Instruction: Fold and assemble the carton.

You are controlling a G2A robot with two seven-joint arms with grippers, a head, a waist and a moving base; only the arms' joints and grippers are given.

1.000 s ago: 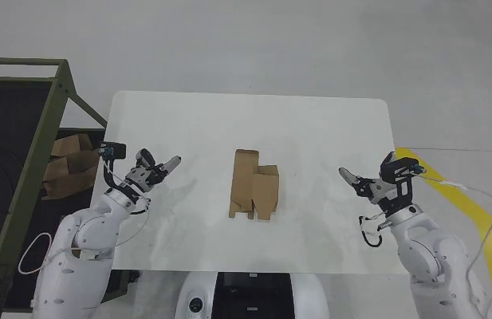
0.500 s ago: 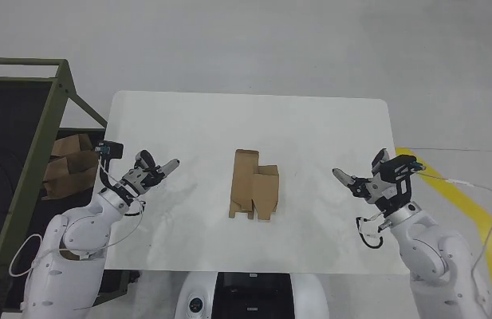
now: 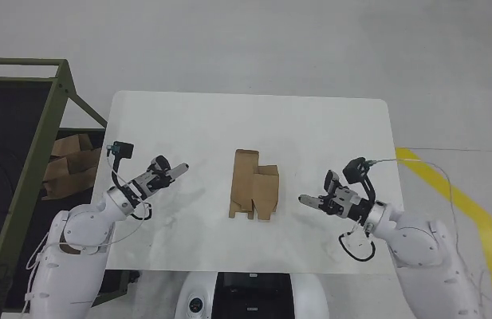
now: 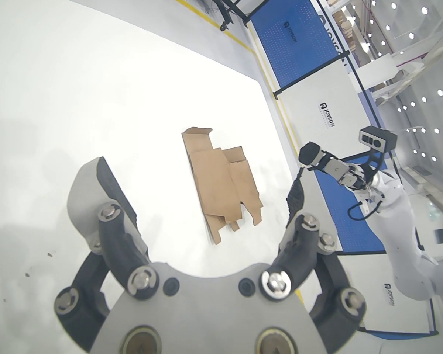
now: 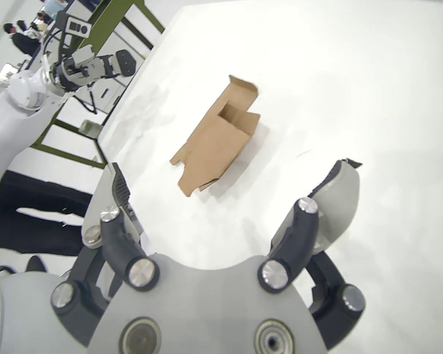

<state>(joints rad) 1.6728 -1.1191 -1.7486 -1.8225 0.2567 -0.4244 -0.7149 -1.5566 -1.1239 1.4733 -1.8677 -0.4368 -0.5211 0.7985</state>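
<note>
A flattened brown carton (image 3: 253,186) lies in the middle of the white table (image 3: 309,127), its flaps loose at both ends; it also shows as the carton (image 4: 221,182) and the carton (image 5: 216,138). My left gripper (image 3: 172,173) hovers over the table to the carton's left, open and empty, with its fingers (image 4: 103,189) spread wide. My right gripper (image 3: 313,200) sits close to the carton's right side, open and empty, fingers (image 5: 336,189) apart. Neither gripper touches the carton.
A green metal frame (image 3: 38,135) with a dark panel stands beside the table's left edge, with brown cardboard pieces (image 3: 66,163) on the lower shelf inside it. A yellow floor line (image 3: 449,191) runs to the right. Bare table surrounds the carton.
My right gripper has moved left from the table's right edge to near the carton. My left gripper has shifted slightly right toward the carton. The carton has not moved.
</note>
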